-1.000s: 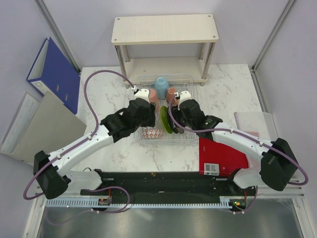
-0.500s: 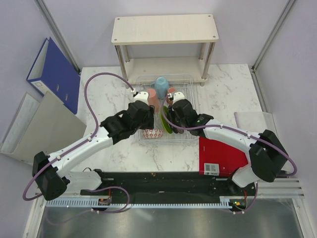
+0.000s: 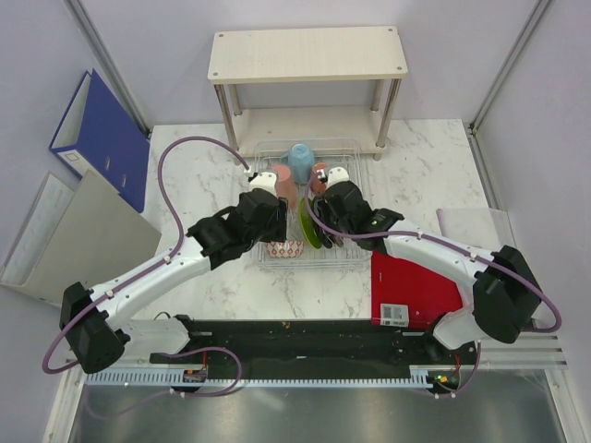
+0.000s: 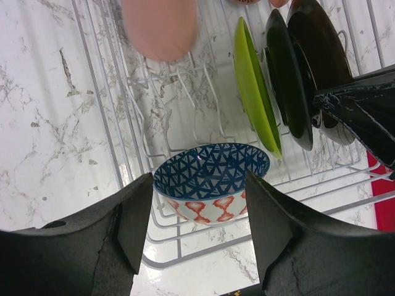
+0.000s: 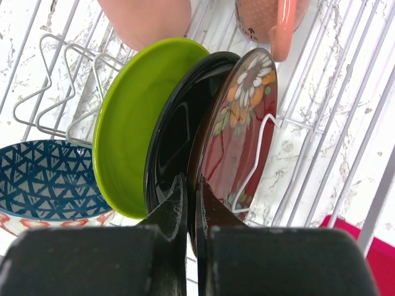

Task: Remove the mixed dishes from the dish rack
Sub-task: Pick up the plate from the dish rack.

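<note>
Dark red-black plate (image 5: 229, 151), glossy with painted flowers, stands on edge.

in the rack (image 3: 355, 161), bowl (image 4: 210, 182) near-left, plates (image 5: 176, 129) on edge just right of it, cups (image 3: 300, 157) behind; shelf (image 3: 307, 53) beyond

Left arm (image 3: 157, 268) and right arm (image 3: 434, 247) reach forward, wrists close together. Left gripper (image 4: 199, 209) hangs wide open. Right gripper (image 5: 192, 197) pinches the dark plate (image 5: 237, 129) by its rim.
</note>
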